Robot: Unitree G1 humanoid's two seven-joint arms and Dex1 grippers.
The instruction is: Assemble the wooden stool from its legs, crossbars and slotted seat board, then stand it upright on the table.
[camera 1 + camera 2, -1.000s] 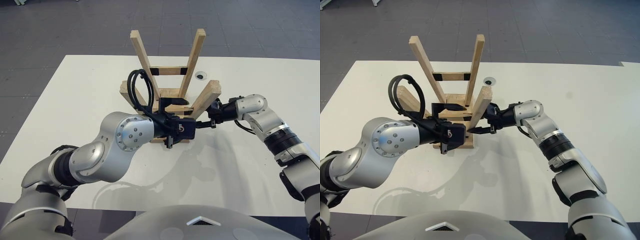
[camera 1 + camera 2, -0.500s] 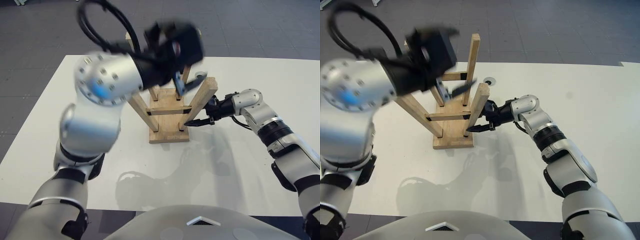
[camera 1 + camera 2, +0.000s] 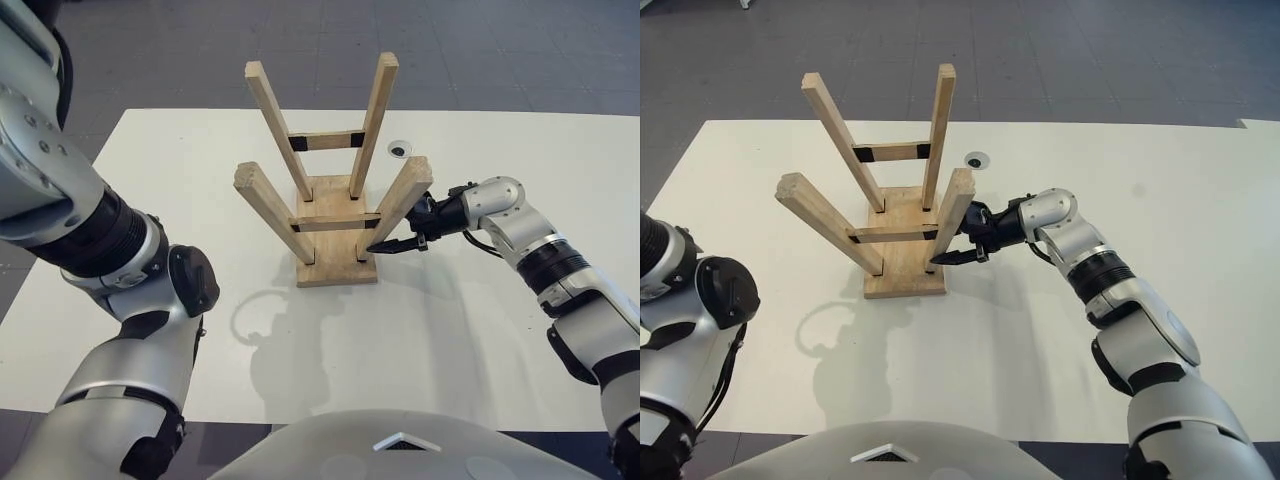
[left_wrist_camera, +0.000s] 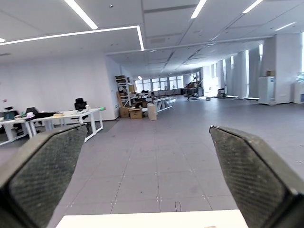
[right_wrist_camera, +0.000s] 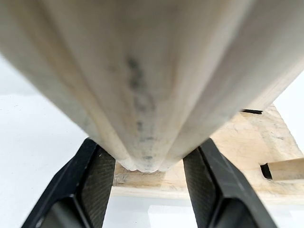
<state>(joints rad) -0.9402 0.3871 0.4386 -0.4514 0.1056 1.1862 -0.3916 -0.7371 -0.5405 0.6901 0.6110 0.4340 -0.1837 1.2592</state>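
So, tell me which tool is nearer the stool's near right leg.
Right. The right tool is closed around the near right leg, with one finger on each side of it. The left tool is open and held up, well away from that leg.

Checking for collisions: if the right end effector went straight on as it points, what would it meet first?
The near right leg of the stool. It sits between the right end effector's fingers, so going on would likely press the palm against that leg, though depth there is unclear.
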